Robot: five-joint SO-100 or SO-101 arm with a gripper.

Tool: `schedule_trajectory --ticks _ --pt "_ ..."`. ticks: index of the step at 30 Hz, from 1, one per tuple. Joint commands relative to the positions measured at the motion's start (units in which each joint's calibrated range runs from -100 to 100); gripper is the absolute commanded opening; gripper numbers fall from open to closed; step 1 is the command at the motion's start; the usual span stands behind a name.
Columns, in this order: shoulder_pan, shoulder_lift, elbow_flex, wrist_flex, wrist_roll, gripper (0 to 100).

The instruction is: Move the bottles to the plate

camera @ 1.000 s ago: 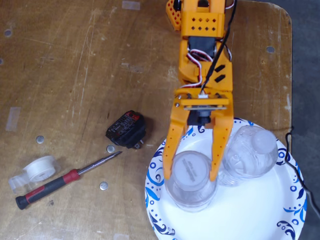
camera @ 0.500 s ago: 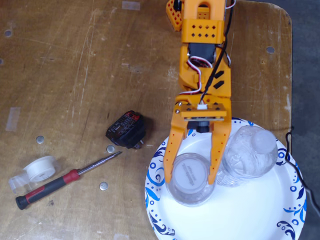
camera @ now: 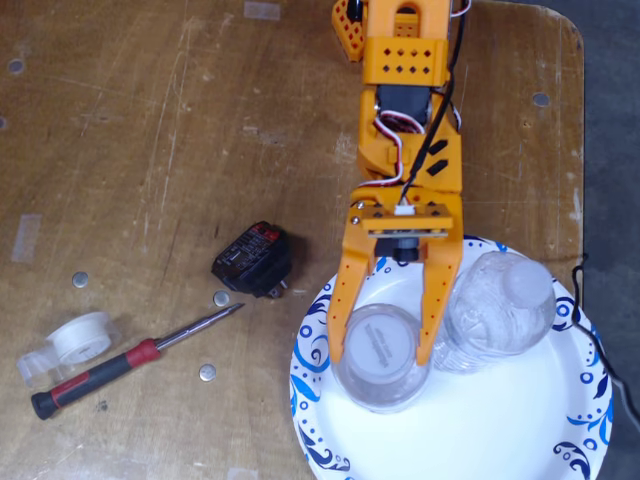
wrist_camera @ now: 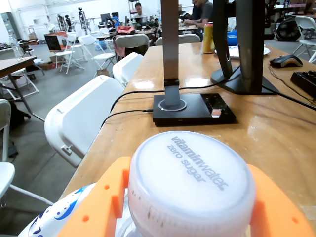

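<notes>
Since 1 second ago the arm has come slightly straight down, and the bottle [camera: 380,352] between its fingers now sits a little lower; the second bottle [camera: 497,312] has not shifted.

Right now the pincer [camera: 379,352] brackets the capped bottle on both sides, its 2 orange fingers [camera: 441,300] pressed close against the clear wall, so it reads as closed on that bottle. The wrist view agrees: the white cap [wrist_camera: 190,180] fills the gap between the orange fingers [wrist_camera: 98,207].

This bottle stands upright, its long axis pointing up at the fixed camera, on the left part of the plate in the fixed view. The other bottle stands just right of the pincer's right finger, apparently touching it or nearly so.

Both bottles appear to be on the plate, so the likely next move is a release. That turns on the right-hand neighbour: the right finger has almost no room to spread outward without nudging it, whereas the left finger has bare plate beside it.
</notes>
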Motion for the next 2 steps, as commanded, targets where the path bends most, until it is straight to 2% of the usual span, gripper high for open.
schedule_trajectory --ticks 1,2 --pt "-0.4 0.2 1.0 0.4 -0.3 6" --pt "-0.4 0.2 1.3 0.4 -0.3 6"
